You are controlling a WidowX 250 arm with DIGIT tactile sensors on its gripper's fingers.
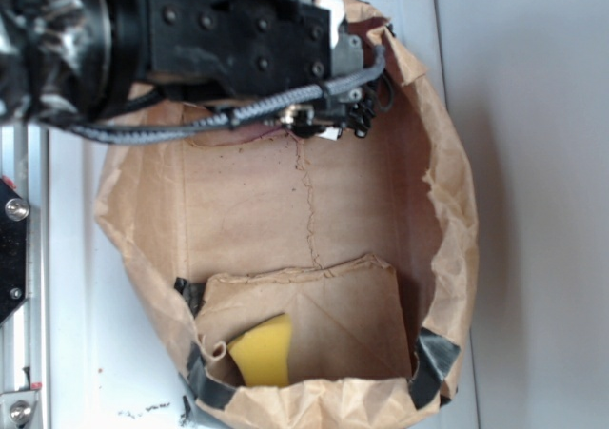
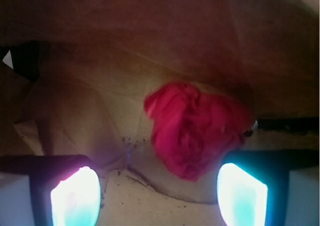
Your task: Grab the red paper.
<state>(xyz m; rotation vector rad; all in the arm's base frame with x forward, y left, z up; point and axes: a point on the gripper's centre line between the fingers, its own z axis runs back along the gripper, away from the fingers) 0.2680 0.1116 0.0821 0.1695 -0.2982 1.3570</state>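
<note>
The red paper [image 2: 195, 131] is a crumpled bright red wad lying on the brown paper inside the bag, seen in the wrist view just right of centre. My gripper [image 2: 159, 196] is open, its two glowing fingertips [image 2: 75, 198] wide apart at the bottom of that view. The wad sits just ahead of the fingers, close to the right one, with nothing between the pads. In the exterior view my arm [image 1: 238, 29] reaches into the far end of the bag and hides the gripper and most of the red paper.
The big brown paper bag [image 1: 447, 210] lies open on a white surface [image 1: 533, 210], its walls rising around my arm. A yellow sponge-like block [image 1: 262, 351] rests at the near end. Black tape [image 1: 433, 358] marks the bag's corners. A metal rail [image 1: 14, 258] runs along the left.
</note>
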